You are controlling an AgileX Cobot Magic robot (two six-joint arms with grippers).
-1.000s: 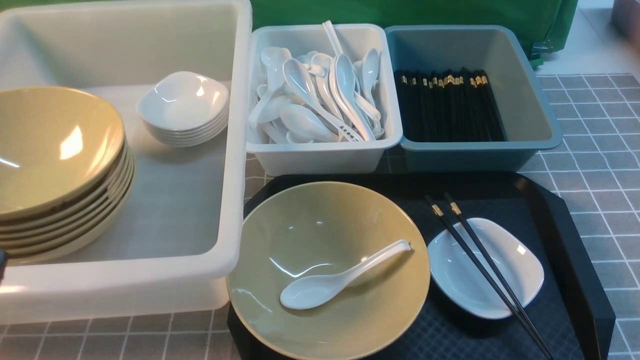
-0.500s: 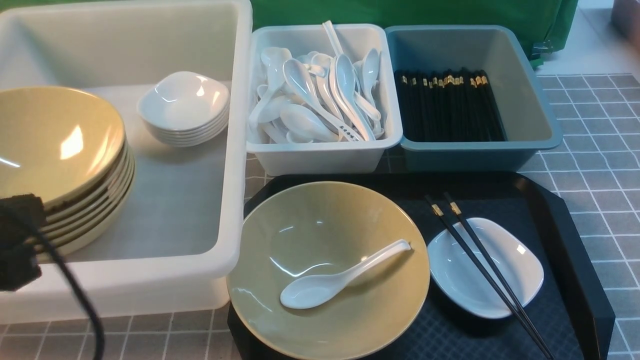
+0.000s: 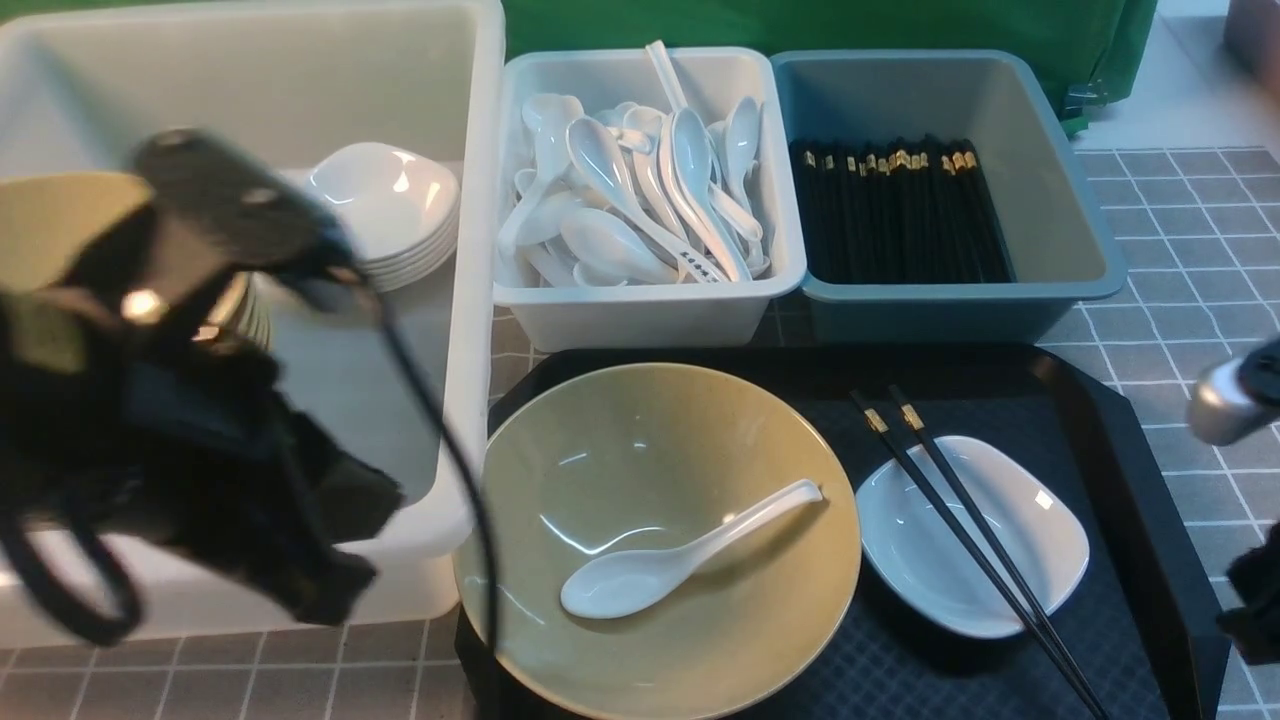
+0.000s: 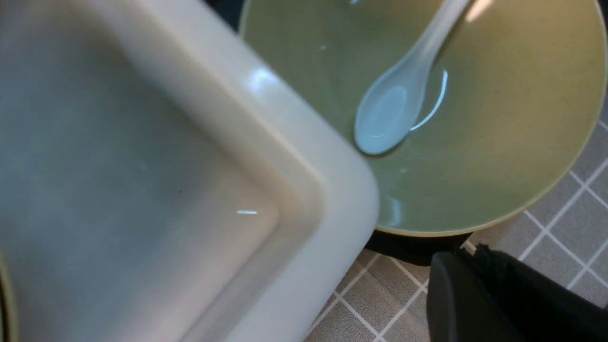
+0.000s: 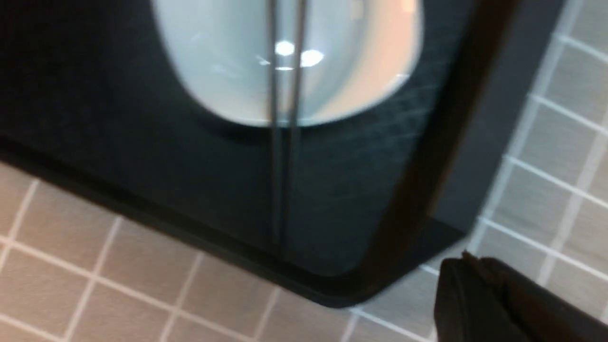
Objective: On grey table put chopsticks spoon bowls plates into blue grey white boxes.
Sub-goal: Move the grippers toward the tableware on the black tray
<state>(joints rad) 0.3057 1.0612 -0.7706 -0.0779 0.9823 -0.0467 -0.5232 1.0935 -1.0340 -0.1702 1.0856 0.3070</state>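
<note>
On the black tray point(image 3: 1130, 470) stands an olive-yellow bowl point(image 3: 700, 420) with a white spoon point(image 3: 680, 555) in it. Beside it is a white plate point(image 3: 1030, 530) with two black chopsticks point(image 3: 966, 540) across it. My left gripper point(image 4: 468, 256) is shut and empty, above the near right corner of the big white box point(image 4: 294, 152), close to the bowl point(image 4: 498, 142) and spoon point(image 4: 394, 104). My right gripper point(image 5: 468, 263) is shut and empty, above the grey table off the tray's near right corner, short of the plate point(image 5: 213, 61) and chopsticks point(image 5: 285, 156).
The big white box point(image 3: 470, 300) holds a bowl stack point(image 3: 60, 220), mostly hidden by my blurred left arm point(image 3: 200, 400), and a plate stack point(image 3: 390, 205). The grey-white box point(image 3: 650, 315) holds spoons, the blue box point(image 3: 930, 315) chopsticks. Grey table point(image 3: 1200, 250) lies right.
My left arm has swept up and rightward from the lower left edge over the white box. My right arm has entered at the right edge. The tableware has not moved.
</note>
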